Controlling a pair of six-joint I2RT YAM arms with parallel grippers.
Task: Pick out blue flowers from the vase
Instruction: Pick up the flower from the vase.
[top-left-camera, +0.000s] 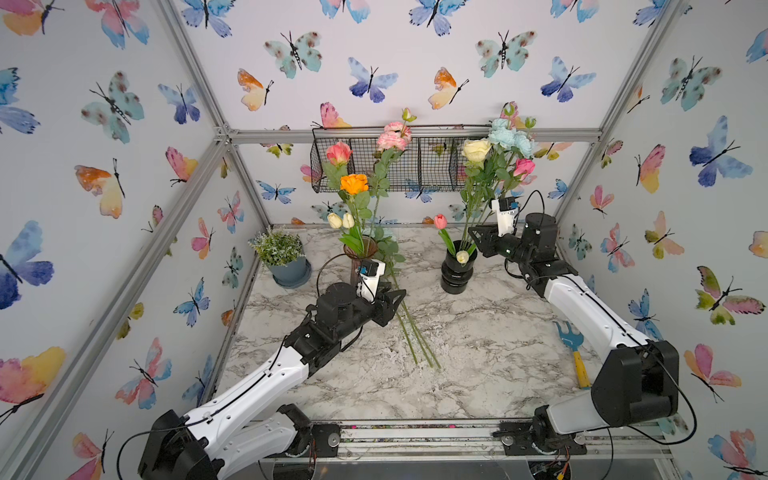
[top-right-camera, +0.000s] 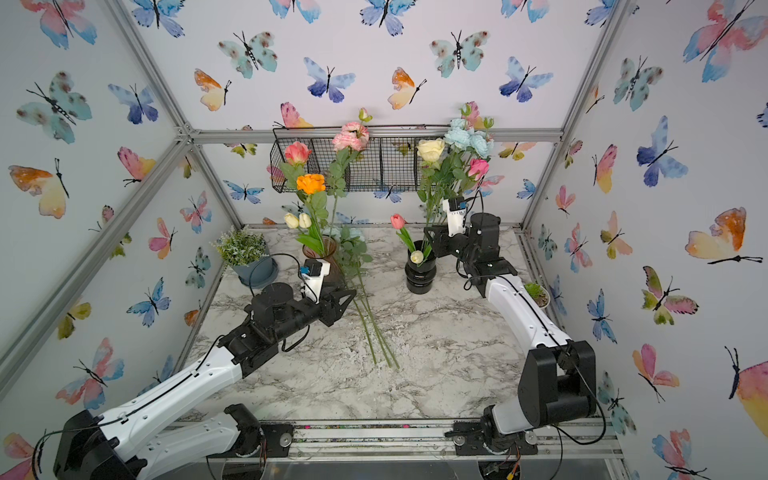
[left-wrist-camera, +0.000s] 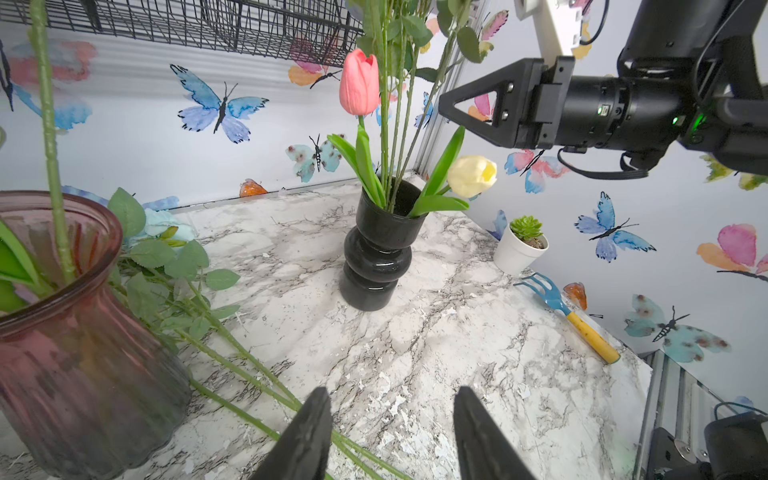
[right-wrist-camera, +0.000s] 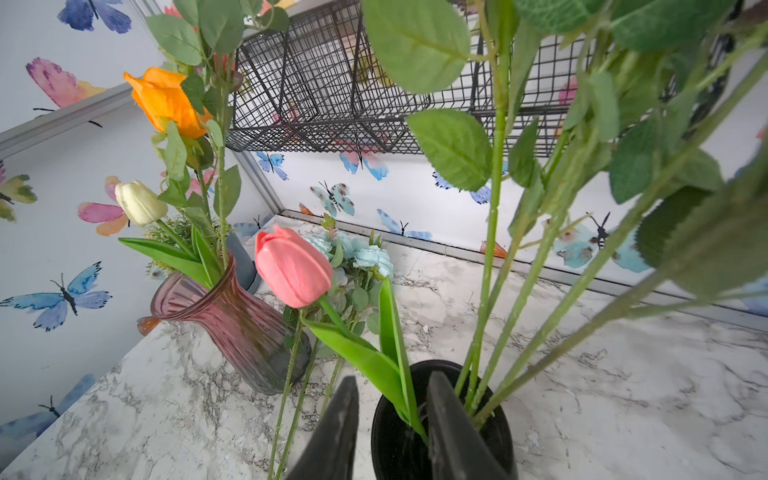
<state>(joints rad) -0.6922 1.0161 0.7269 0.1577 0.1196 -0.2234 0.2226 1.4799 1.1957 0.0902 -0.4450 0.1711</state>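
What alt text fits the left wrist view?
A black vase of tulips and tall green stems stands on a marble table, the right end effector beside the stems. Blue flowers lie by a red vase; the left end effector is open.

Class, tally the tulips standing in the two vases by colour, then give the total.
Pink tulip: 1
Cream tulips: 3
Total: 4

Bright, even diffuse light; soft shadows; wide-angle bowing at edges; close leaves (right-wrist-camera: 706, 232) blurred, right wrist view.
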